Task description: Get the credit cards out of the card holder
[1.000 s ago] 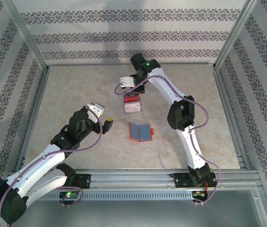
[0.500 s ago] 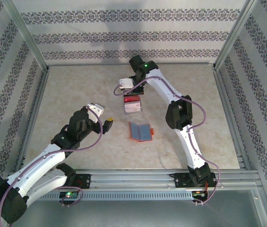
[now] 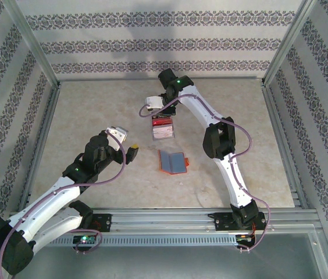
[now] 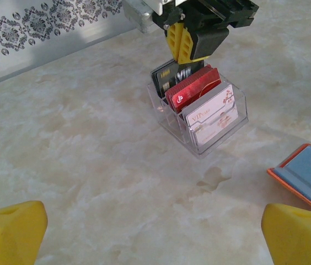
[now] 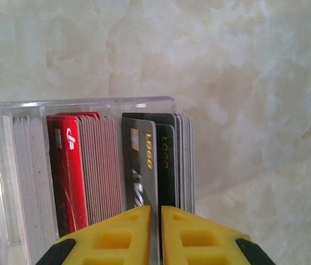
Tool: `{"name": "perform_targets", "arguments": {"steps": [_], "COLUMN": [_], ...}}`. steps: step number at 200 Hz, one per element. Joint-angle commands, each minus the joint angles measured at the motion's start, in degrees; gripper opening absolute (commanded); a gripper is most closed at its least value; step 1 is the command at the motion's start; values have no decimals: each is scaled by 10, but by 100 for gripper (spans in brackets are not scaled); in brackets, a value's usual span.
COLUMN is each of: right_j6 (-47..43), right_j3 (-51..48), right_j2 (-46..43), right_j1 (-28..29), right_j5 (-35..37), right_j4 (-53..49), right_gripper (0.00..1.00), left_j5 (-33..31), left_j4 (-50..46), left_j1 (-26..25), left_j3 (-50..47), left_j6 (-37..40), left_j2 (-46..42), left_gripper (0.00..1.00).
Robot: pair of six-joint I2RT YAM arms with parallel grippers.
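Closer, grey card [image 5: 142,176] in right tool [image 5: 155,216]

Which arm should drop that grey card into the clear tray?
Right. The right fingers pinch the grey card at the tray, beside its dark cards. The left fingers are open, empty and farther from the tray.

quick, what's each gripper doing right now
left gripper: open, empty
right gripper: closed on a dark card standing in the clear tray
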Motion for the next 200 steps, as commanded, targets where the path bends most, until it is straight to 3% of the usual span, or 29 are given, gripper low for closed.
{"name": "perform_targets", "arguments": {"steps": [1, 94, 112, 155, 200], "right_j6": [8, 31, 43, 111, 214], "right_j3": [15, 2, -4, -25, -142], "right_j2": [-5, -60, -79, -142, -261], "right_j1": [-2, 2, 5, 10, 21], "right_j5": [-9, -23, -17, -2, 71], "right_j4": [6, 6, 7, 12, 77], "right_gripper": [16, 19, 24, 28, 37], "left_j5": [8, 13, 14, 1, -32], "left_j4": [26, 34, 40, 31, 21], "left_j1": [7, 8, 9, 14, 18], "left_j3": [6, 0, -2, 2, 5], "left_j6": [-8, -20, -25, -22, -28], "left_j2": [1, 0, -2, -16, -39], "left_gripper": [100, 100, 100, 100, 100]}}
